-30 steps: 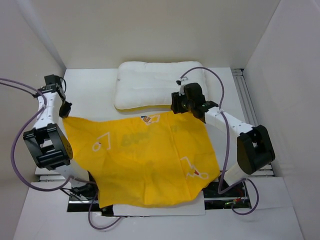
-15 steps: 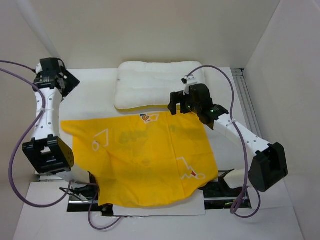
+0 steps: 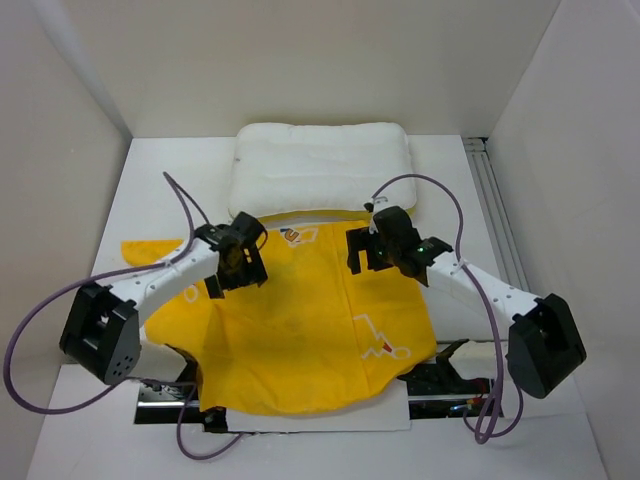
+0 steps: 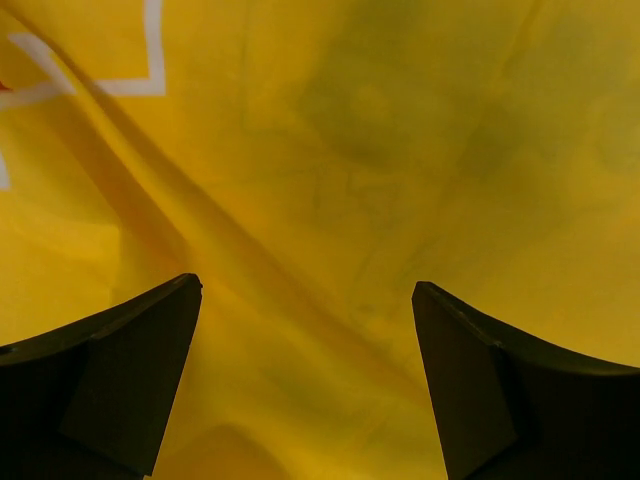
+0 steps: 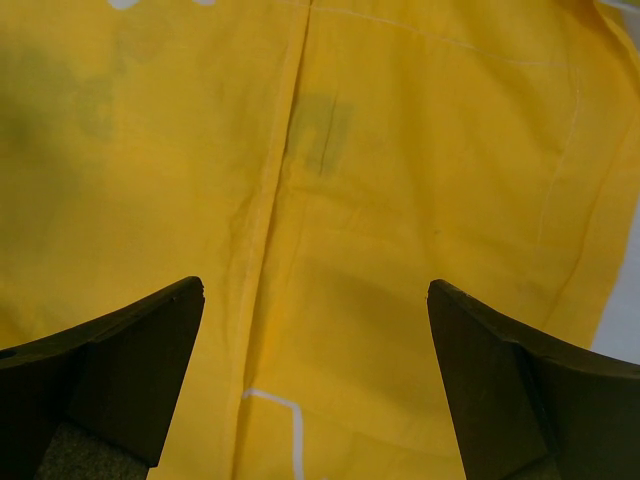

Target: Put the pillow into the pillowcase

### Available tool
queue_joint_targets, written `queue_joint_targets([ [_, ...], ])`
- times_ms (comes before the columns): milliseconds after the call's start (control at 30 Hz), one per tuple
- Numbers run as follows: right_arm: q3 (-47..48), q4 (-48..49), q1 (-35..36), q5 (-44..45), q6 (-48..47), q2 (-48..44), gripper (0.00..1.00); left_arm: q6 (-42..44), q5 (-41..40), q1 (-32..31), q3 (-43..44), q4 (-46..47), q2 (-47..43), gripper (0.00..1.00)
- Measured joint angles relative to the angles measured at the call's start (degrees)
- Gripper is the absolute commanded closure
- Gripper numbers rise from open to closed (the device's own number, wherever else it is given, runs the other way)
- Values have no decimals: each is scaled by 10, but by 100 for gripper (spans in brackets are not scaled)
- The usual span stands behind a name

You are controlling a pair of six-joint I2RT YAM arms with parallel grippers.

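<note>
The white pillow (image 3: 320, 165) lies at the back of the table, a yellow strip along its near edge. The yellow pillowcase (image 3: 300, 330) is spread flat in front of it, its far edge touching the pillow. My left gripper (image 3: 243, 265) hovers open over the pillowcase's upper left part. My right gripper (image 3: 372, 255) hovers open over its upper right part. In the left wrist view the gripper (image 4: 305, 288) frames only wrinkled yellow pillowcase (image 4: 350, 150). In the right wrist view the gripper (image 5: 315, 288) stands wide over the pillowcase (image 5: 400, 150), near a seam. Neither holds anything.
White walls close in the table (image 3: 160, 180) on the left, back and right. A metal rail (image 3: 495, 210) runs along the right side. Purple cables loop from both arms. A strip of bare table (image 5: 625, 310) shows beside the pillowcase's edge.
The left arm swung inward and both arms now hang over the pillowcase. The left gripper came from the far left corner and opened. The right gripper left the pillow's edge and opened wider.
</note>
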Motion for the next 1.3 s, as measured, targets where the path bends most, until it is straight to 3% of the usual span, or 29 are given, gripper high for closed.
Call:
queue_joint_targets([
  [200,-23,26,1,-6,11,2,0,-69,-11,-43,12,-16,114,0],
  [333,-31,32,3,-8,17,4,0,-96,-13,-42,36,-14,177,17],
  [367,-33,35,3,-7,17,4,0,-101,-11,-42,37,-12,180,24],
  [433,-34,35,3,-7,17,4,0,-114,-10,-40,36,-1,182,53],
  [500,-35,37,3,-4,17,4,0,-120,-7,-32,34,16,185,72],
  [533,-36,38,3,-2,17,4,0,-123,-3,-25,34,23,188,99],
  [700,-37,49,3,5,17,8,0,-100,10,31,51,20,205,100],
  [1000,-37,104,12,7,32,99,1,3,-78,128,157,30,283,100],
  [1300,10,125,129,49,34,206,0,136,-92,237,302,89,384,100],
])
